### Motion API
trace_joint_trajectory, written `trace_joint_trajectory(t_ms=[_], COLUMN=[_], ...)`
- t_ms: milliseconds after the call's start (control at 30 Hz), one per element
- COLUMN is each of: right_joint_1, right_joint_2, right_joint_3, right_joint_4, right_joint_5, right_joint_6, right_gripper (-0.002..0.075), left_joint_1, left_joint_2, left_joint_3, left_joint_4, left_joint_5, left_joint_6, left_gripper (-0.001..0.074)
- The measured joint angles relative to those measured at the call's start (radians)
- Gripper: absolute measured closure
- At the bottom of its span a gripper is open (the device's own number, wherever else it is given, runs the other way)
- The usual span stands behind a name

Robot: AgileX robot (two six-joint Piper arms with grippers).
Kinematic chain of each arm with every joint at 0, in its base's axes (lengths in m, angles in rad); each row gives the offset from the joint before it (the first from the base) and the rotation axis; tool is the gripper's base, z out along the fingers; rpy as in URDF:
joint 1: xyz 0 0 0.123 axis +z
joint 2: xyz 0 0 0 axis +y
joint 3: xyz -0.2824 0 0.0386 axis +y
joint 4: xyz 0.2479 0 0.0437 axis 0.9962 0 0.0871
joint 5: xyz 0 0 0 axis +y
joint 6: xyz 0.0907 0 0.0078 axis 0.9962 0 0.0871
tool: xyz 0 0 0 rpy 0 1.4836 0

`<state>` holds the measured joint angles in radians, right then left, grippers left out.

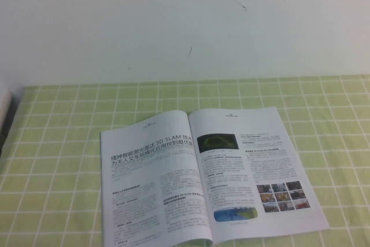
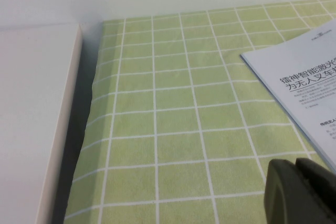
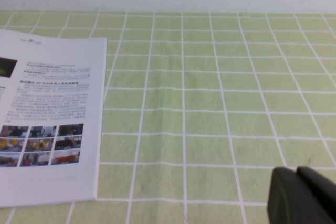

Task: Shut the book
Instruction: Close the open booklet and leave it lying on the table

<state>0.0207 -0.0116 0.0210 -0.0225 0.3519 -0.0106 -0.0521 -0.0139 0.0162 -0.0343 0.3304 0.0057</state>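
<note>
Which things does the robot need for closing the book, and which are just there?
For the job: open white printed book; left pincer, near its left page; right pincer, near its right page.
Just there: green checked tablecloth; white board, left edge.

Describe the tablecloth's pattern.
Green tablecloth with a white grid, clearest in the high view. Left gripper and right gripper flank the book.

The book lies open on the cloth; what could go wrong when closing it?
The book has thin, flat pages; the left end effector, beside the left page's outer edge, may catch one sheet only. The right end effector, over the cloth beside the right page, pins nothing, so the book may slide.
</note>
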Motion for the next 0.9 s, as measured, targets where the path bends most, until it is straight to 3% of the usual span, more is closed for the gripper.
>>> trace_joint_trajectory(t_ms=[900], right_joint_1=[0.0], right_joint_2=[0.0], right_joint_3=[0.002], right_joint_4=[-0.008], right_joint_5=[-0.035], right_joint_6=[-0.012], right_gripper=[0.0729], left_joint_1=[0.0], left_joint_2=[0.0], left_joint_3=[0.0], left_joint_4=[0.0], left_joint_5=[-0.021], left_joint_6=[0.0], left_gripper=[0.0738])
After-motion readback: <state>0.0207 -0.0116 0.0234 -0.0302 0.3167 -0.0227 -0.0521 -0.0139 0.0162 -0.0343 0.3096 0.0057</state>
